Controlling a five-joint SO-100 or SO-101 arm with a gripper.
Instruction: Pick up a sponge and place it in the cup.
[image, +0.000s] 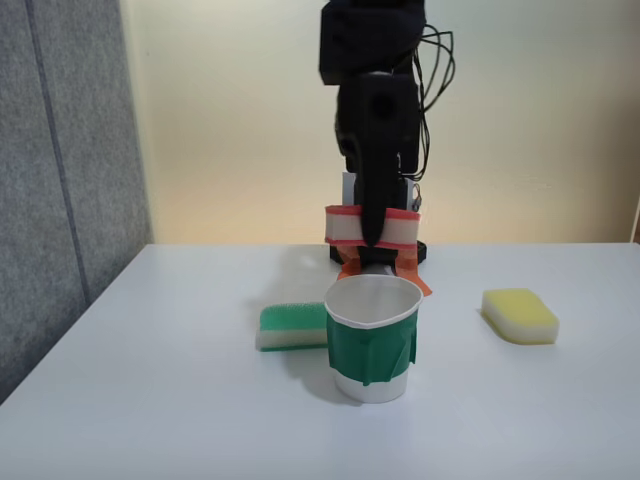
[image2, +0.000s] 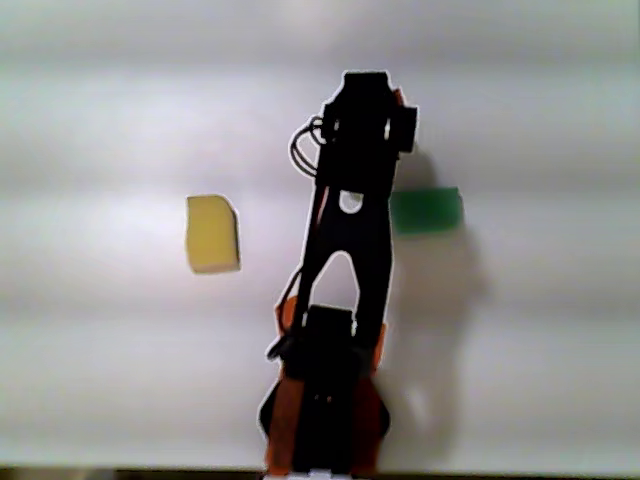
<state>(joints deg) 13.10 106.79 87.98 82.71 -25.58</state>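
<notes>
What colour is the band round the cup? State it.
Green, round the white cup; clearest in the fixed view.

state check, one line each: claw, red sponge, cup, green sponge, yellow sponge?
claw: shut on the red sponge, raised above the cup.
red sponge: held off the table, long side level, not yet in the cup.
cup: upright on the table, rim bent, nothing visible inside.
green sponge: lying flat on the table, beside the cup, untouched.
yellow sponge: lying flat on the table, apart from the rest.
</notes>
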